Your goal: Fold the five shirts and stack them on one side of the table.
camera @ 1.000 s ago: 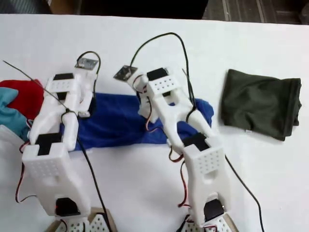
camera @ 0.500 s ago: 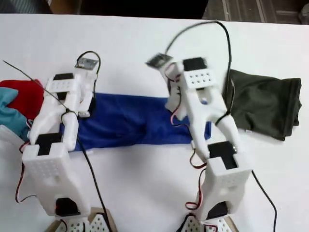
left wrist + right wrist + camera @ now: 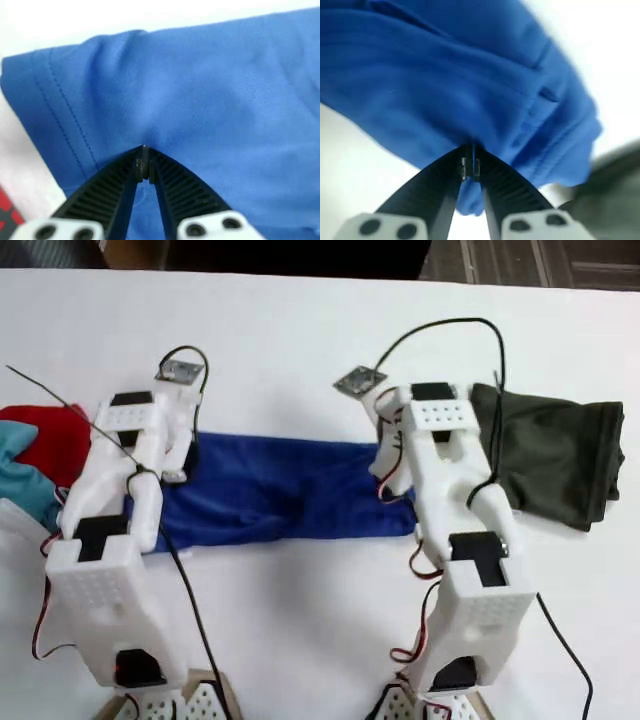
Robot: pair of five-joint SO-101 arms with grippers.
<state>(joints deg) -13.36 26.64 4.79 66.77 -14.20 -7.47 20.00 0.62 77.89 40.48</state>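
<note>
Two pincers are on the blue shirt (image 3: 270,490) at mid-frame: left gripper (image 3: 144,167) nipping its left end, right gripper (image 3: 471,167) closed on top of the cloth near its right end and now carried rightward beside the green shirt (image 3: 545,455), so the cloth lies stretched, likely ready for folding.

Blue shirt (image 3: 270,490) stretched flat; white table (image 3: 300,330)
</note>
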